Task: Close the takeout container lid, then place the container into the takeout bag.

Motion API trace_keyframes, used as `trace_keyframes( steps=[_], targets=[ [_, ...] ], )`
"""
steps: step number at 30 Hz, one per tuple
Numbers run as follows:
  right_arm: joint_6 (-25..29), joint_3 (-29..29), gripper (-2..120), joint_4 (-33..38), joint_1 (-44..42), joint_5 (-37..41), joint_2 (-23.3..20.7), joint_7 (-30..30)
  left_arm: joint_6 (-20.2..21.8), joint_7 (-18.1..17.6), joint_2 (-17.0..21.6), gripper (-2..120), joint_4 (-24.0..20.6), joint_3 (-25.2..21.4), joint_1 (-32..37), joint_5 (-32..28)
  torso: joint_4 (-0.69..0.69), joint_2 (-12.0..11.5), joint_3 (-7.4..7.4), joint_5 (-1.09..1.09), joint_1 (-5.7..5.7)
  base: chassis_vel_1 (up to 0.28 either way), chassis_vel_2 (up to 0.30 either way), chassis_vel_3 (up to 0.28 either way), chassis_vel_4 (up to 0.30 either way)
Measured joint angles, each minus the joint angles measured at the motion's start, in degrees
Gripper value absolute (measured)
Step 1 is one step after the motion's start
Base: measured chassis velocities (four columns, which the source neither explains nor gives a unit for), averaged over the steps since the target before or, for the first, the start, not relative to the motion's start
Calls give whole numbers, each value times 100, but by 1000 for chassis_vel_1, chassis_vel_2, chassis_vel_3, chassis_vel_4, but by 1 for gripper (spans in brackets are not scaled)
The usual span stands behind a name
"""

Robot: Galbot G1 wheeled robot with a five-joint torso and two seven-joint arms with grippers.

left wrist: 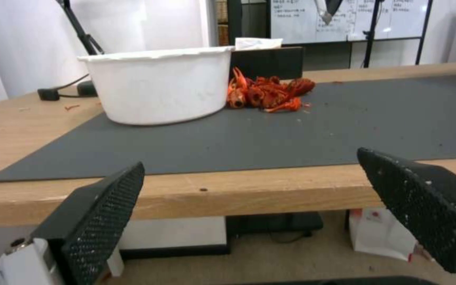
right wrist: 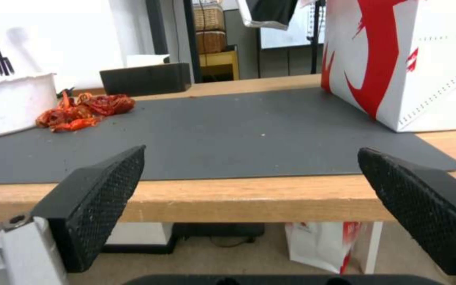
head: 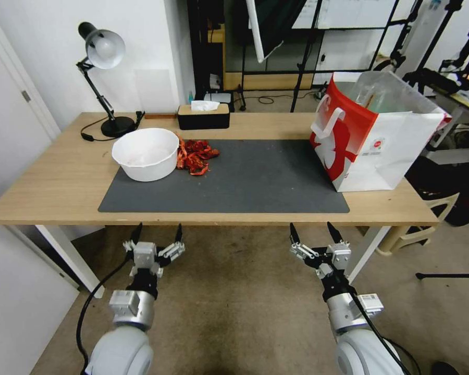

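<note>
The paper bag (head: 372, 135), glossy with red and white printed sides and a flat white handle, stands upright on the right end of the dark matte mat (head: 245, 179), a clear plastic liner showing at its open mouth. At the mat's left end sits a round white bowl (head: 146, 153), with a heap of red crayfish shells (head: 195, 155) touching its right side. Both grippers hang just before the mat's near edge, slightly above the level of the wooden table (head: 47, 182): the left gripper (head: 158, 233) and right gripper (head: 312, 232) each with black, mesh-textured fingers spread apart, holding nothing.
</note>
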Motion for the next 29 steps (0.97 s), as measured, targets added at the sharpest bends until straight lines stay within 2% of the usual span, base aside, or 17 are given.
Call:
trace_keyframes(
  steps=[29],
  targets=[
    [18, -11, 100, -2, -14, -18, 10, -19, -9, 77, -9, 100, 34, 4, -73, -12, 1, 0, 0, 0, 0, 0, 0, 0, 0]
  ],
)
